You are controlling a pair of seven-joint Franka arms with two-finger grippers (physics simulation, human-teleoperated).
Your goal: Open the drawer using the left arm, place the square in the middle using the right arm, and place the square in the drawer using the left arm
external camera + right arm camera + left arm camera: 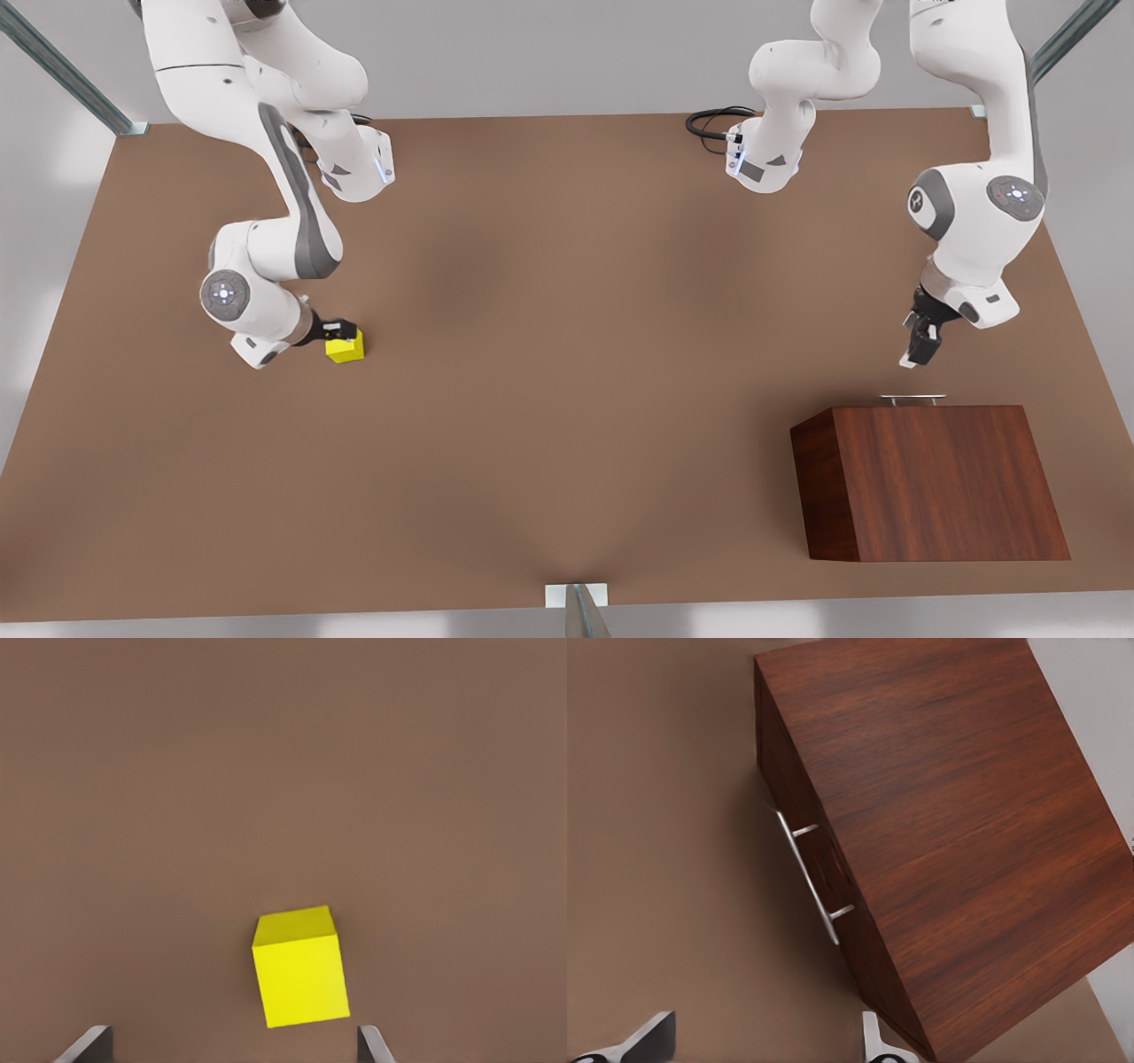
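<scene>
The square [345, 347] is a small yellow cube on the brown table at the front view's left. My right gripper [340, 330] hangs just over it, open; in the right wrist view the square [299, 967] lies just ahead of the gripper [230, 1047], in line with the gap between its fingertips, untouched. The drawer [775, 753] sits shut in the wooden box [930, 483] at the front view's right, its silver handle [912, 400] facing the arms. My left gripper [918, 348] hovers open above and short of the handle [808, 873].
The plain brown tabletop [567, 337] stretches between the two arms. A black cable [709, 122] loops at the far edge by an arm base. Metal frame posts stand at the table's corners and at the middle of the near edge [578, 602].
</scene>
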